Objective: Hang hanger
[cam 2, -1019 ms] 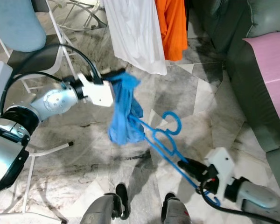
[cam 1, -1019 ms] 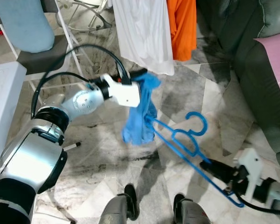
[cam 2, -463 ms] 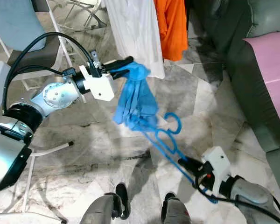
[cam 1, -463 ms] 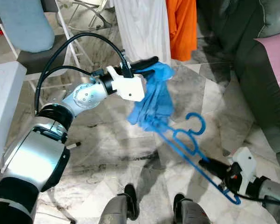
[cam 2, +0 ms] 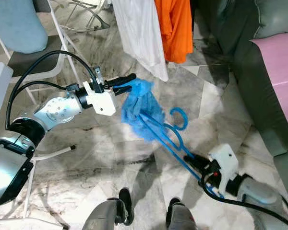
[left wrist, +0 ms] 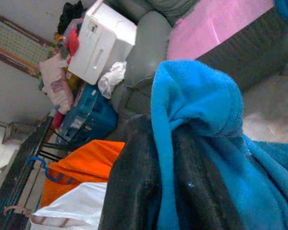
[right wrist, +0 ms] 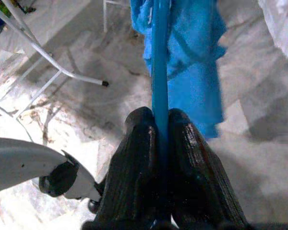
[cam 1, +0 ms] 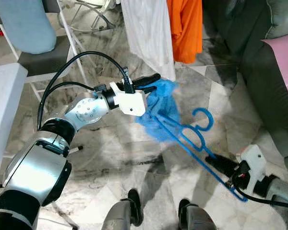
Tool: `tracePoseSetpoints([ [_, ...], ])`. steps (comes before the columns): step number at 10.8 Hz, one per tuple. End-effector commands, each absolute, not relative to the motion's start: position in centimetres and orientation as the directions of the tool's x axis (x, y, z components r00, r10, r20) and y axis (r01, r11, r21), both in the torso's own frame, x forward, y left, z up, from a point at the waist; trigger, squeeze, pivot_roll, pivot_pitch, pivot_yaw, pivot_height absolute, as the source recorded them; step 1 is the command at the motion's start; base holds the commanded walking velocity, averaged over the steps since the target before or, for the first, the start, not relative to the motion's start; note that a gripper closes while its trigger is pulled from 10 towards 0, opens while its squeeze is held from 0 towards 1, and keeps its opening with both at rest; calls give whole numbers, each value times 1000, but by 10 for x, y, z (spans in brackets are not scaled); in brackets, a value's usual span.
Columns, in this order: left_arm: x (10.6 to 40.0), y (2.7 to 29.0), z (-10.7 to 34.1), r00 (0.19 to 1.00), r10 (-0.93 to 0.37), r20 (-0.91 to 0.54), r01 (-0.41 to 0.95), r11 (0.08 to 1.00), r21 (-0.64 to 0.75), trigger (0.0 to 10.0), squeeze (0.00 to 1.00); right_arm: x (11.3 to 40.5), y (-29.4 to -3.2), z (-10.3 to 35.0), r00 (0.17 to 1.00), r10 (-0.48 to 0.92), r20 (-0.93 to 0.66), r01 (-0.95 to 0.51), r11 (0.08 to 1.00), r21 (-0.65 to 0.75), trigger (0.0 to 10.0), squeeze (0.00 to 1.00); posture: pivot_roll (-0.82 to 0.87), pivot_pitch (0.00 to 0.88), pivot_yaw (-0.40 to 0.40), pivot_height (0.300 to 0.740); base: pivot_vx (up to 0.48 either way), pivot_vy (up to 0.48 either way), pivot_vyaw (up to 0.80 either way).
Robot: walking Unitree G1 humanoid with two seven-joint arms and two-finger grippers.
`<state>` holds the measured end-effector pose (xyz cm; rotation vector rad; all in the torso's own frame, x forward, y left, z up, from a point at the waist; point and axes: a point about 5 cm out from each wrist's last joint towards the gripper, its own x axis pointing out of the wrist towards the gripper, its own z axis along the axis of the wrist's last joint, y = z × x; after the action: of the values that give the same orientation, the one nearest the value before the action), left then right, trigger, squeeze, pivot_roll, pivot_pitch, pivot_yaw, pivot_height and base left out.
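Observation:
A blue plastic hanger [cam 1: 194, 139] slants over the marble floor, its hook [cam 1: 204, 120] pointing up and right. My right gripper [cam 1: 220, 166] is shut on the hanger's hook-side shoulder, low on the right; the wrist view shows it pinched between both fingers. A blue cloth [cam 1: 159, 112] bunches at the hanger's upper end. My left gripper [cam 1: 151, 81] is shut on the cloth's top edge, with cloth [left wrist: 197, 124] wrapped over its fingers.
A white garment [cam 1: 149, 33] and an orange garment [cam 1: 185, 28] hang at the top centre. A grey sofa [cam 1: 264, 72] with a pink cover [cam 1: 284, 62] stands on the right. Chair legs [cam 1: 69, 36] and a white table [cam 1: 2, 105] are at the left. My feet [cam 1: 134, 208] show below.
The cloth has bunched up closer to the hanger's upper end. My left gripper has shifted slightly, and the hanger's hook has tilted a little higher and rightward.

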<state>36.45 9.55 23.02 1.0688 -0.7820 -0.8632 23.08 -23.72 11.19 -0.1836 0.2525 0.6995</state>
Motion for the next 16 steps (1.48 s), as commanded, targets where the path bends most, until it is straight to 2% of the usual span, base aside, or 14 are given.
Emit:
tracePoseSetpoints([
  [1,364,101,225,464,-880,99,220,223,950,10000,0,231,-233,122,726,637,-257,-675,731,-94,10000,0,-120,310,145,740,0,0,0],
  [2,364,99,223,461,-883,83,222,206,953,10000,0,233,-234,126,725,640,-253,-679,727,-106,10000,0,-122,306,143,740,0,0,0],
  [3,368,102,216,516,-856,33,205,161,965,10000,0,234,-232,128,704,660,-261,-701,705,-109,10000,0,-120,303,141,740,0,0,0],
  [6,376,114,216,598,-801,38,192,188,963,10000,0,229,-232,124,679,674,-289,-720,689,-85,10000,0,-116,300,135,740,0,0,0],
  [7,382,124,212,670,-742,4,165,154,974,10000,0,226,-232,123,667,682,-300,-730,680,-76,10000,0,-118,300,135,740,0,0,0],
  [9,383,127,210,691,-723,-1,173,164,971,10000,0,226,-236,123,672,672,-312,-724,685,-83,10000,0,-121,300,137,740,0,0,0],
  [12,379,124,207,654,-757,-7,193,157,968,10000,0,223,-238,122,674,667,-319,-720,689,-81,10000,0,-123,301,136,740,0,0,0],
  [13,371,115,207,577,-816,4,214,156,964,10000,0,225,-240,118,667,667,-332,-723,687,-73,10000,0,-123,302,134,740,0,0,0],
  [14,368,111,209,537,-843,13,223,157,962,10000,0,226,-241,116,659,669,-344,-728,682,-71,10000,0,-117,302,131,740,0,0,0],
  [16,371,120,205,581,-814,-15,229,145,962,10000,0,223,-244,121,653,673,-346,-734,676,-70,10000,0,-113,305,129,740,0,0,0],
])
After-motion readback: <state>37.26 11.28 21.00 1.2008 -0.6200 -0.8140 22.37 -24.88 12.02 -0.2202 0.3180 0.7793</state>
